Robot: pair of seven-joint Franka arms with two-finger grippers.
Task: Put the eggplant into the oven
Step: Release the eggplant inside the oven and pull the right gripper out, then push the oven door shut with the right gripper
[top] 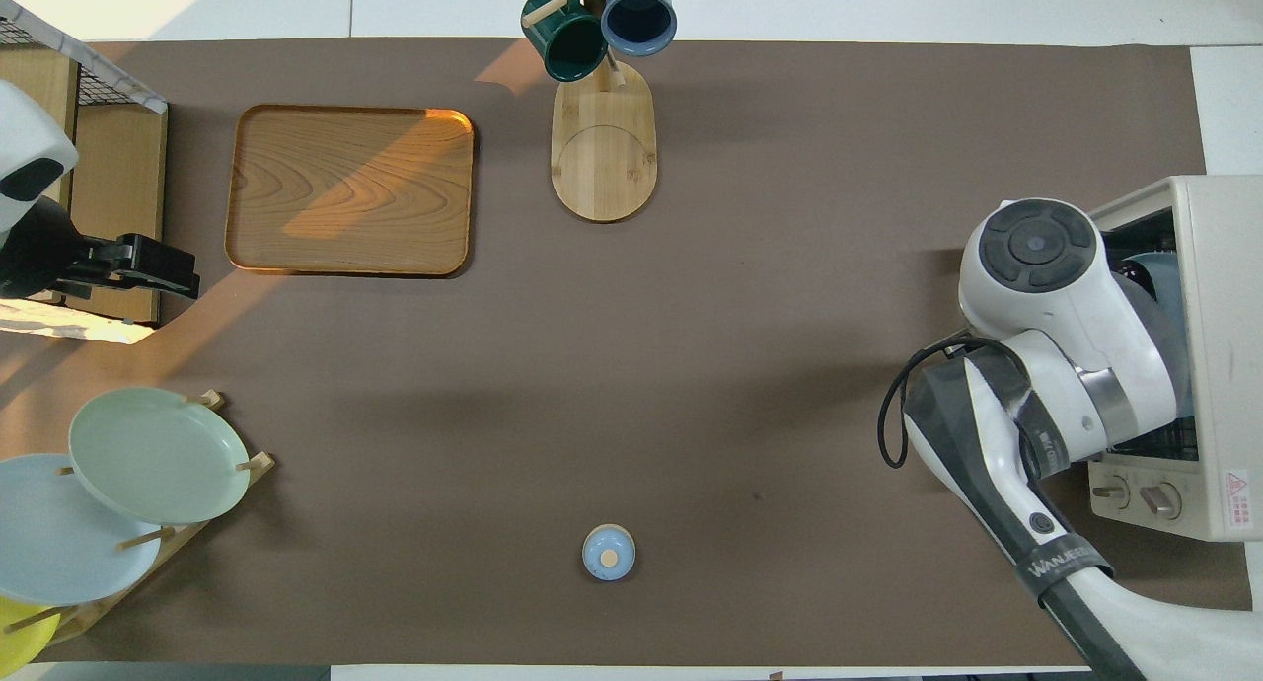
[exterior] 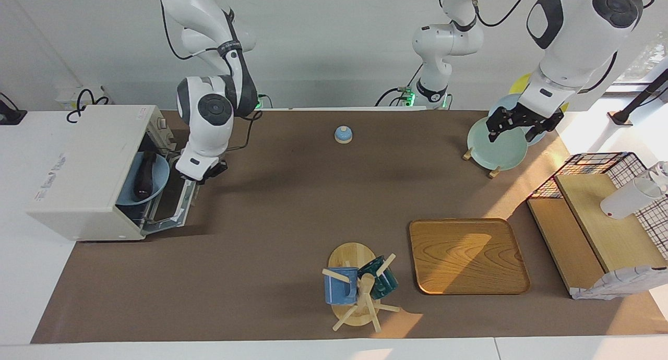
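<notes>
- The oven (exterior: pixel 86 167), a boxy off-white toaster oven, sits at the right arm's end of the table; its glass door (exterior: pixel 177 206) is partly raised, tilted up off the brown mat.
- Inside it, a light blue plate (exterior: pixel 156 180) rests on the rack, and the eggplant (exterior: pixel 143 175), slender, glossy and dark purple-black, lies on that plate within the oven's mouth.
- The right gripper (exterior: pixel 206 173) is at the door's upper edge, fingers clenched together; whether it touches the door cannot be told. From overhead, the right arm's white wrist covers most of the oven's opening.
- The left gripper (exterior: pixel 514 125) hangs with its fingers spread near the pale green plate (exterior: pixel 496 143), which stands tilted in a wooden rack at the left arm's end; it holds nothing, and this arm waits.
- A small blue bell (exterior: pixel 343 134) with a round wooden knob stands near the robots, mid-table.
- A rounded wooden tray (exterior: pixel 467 255) with visible grain lies farther out, beside a wooden mug tree (exterior: pixel 360 292) bearing a blue mug and a dark green mug.
- A wire basket (exterior: pixel 605 164) and wooden shelf sit at the left arm's end.
</notes>
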